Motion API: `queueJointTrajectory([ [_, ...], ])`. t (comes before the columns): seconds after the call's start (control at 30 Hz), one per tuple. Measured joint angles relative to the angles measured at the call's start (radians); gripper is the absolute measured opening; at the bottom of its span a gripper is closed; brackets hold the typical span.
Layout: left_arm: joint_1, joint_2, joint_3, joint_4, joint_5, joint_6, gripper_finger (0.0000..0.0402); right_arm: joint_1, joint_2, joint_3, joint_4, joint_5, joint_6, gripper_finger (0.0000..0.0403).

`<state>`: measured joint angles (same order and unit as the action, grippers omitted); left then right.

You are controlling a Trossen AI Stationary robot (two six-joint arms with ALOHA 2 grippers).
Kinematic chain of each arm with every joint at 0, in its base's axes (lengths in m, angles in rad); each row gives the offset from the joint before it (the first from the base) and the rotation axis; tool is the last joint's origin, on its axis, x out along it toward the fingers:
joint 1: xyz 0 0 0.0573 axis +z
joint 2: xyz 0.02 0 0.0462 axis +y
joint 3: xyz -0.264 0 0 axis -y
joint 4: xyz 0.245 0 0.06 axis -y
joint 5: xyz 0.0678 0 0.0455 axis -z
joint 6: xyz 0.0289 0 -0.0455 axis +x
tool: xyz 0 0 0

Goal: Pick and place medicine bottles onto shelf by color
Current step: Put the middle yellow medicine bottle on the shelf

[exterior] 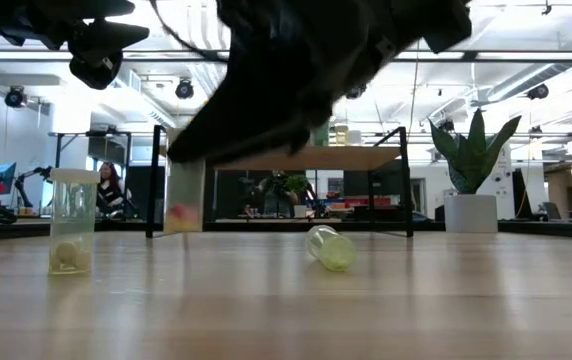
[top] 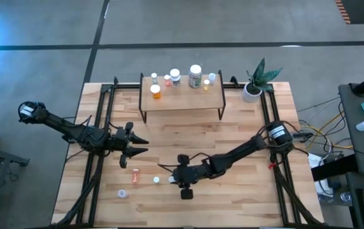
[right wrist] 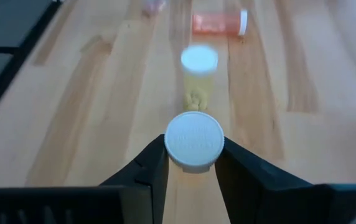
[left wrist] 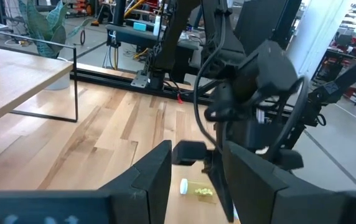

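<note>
My right gripper (right wrist: 195, 149) is low over the middle of the table (top: 233, 191), shut on a small white-capped bottle (right wrist: 195, 140). Just to its right a yellow bottle (right wrist: 196, 84) lies on its side, cap pointing away; it also shows in the low view (exterior: 328, 247) and the left wrist view (left wrist: 198, 190). An orange bottle (top: 135, 175) lies farther toward the left edge. The shelf (top: 182, 100) at the far side carries several bottles. My left gripper (top: 140, 145) hovers open at the left, clear of everything. My right gripper pinches the bottle by the rim of its white cap (right wrist: 172, 144), one finger on each side. The fingers slant down from the table's right side. The cap faces up toward the wrist camera and the pale body (exterior: 186, 195) hangs below. Whether its base is off the table does not show.
A clear bottle (exterior: 71, 222) stands upright near the front left, and another small bottle (top: 123, 193) is close to the near edge. A potted plant (top: 256, 86) stands right of the shelf. Black rails (top: 99, 127) run along both table sides.
</note>
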<state>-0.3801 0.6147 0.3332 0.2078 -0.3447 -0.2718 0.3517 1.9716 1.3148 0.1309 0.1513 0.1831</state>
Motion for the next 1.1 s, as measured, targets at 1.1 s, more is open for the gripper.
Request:
queueJointTrajectory([
  [1.1,0.000,-0.002,0.000,-0.007,0.000,0.017,0.0127,-0.302,-0.411,-0.155,-0.182,-0.003,-0.150,0.0111],
])
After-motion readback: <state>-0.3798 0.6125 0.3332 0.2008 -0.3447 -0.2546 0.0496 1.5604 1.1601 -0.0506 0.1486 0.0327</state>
